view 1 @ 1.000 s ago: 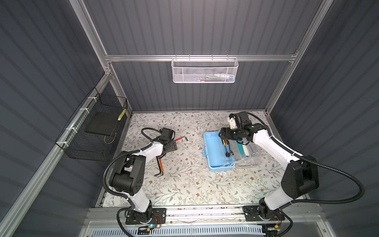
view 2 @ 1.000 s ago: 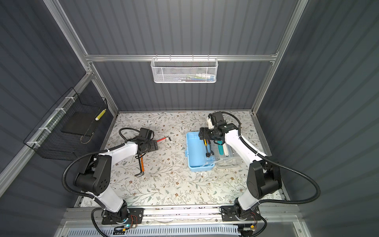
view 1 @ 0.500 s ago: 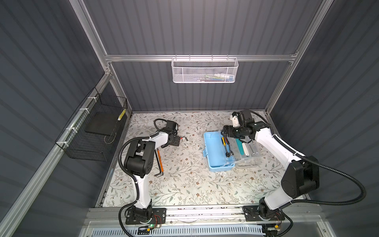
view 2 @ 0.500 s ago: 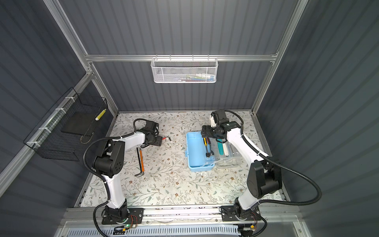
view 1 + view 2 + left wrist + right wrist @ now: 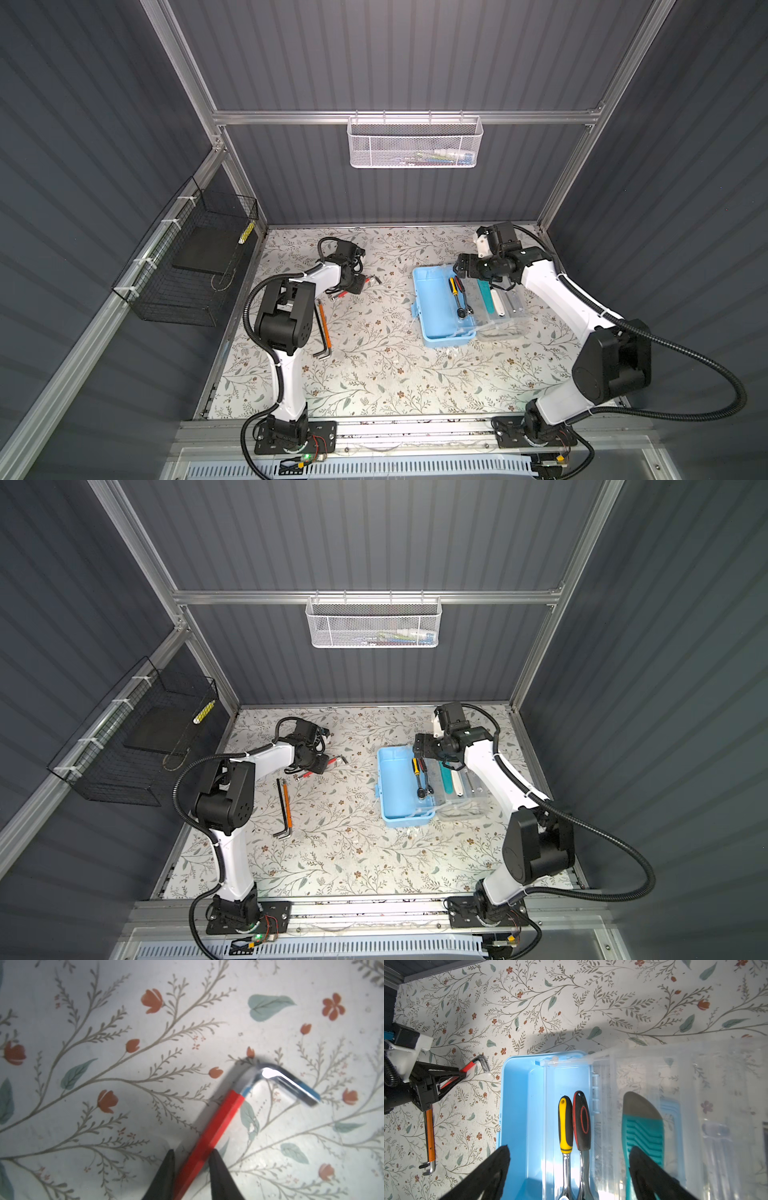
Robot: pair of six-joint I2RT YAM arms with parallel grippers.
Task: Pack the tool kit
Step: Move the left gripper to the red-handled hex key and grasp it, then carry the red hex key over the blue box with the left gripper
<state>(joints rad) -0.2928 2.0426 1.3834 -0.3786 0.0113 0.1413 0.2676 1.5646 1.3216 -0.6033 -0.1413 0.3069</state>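
The kit (image 5: 432,299) stands open on the right half of the table (image 5: 374,374), blue tray toward the middle and clear lid (image 5: 509,318) folded out flat beside it, toward the right wall. Inside the tray, against the hinge side, a yellow ratchet (image 5: 565,1124) and a red ratchet (image 5: 581,1122) lie side by side, handles toward the back wall. A teal tool (image 5: 643,1132) and a white tool (image 5: 497,301) lie next to each other in the lid. The right gripper (image 5: 570,1149) hangs above the back end of the kit with its jaws spread wide and nothing between them; in its wrist view one fingertip shows over the tray's outer wall, the other over the teal tool. On the left half of the table, the left gripper (image 5: 192,1152) is down at the surface with its jaws closing around the sleeve of a red hex key (image 5: 220,1122), a finger on each side; the key's chrome bend sticks out past the fingertips toward the kit. Whether the key has left the table I cannot tell. Nearer the front, an orange hex key (image 5: 286,804) and a black hex key (image 5: 279,808) lie side by side. A white basket (image 5: 382,145) hangs on the back rail and a black basket (image 5: 178,286) on the left wall.
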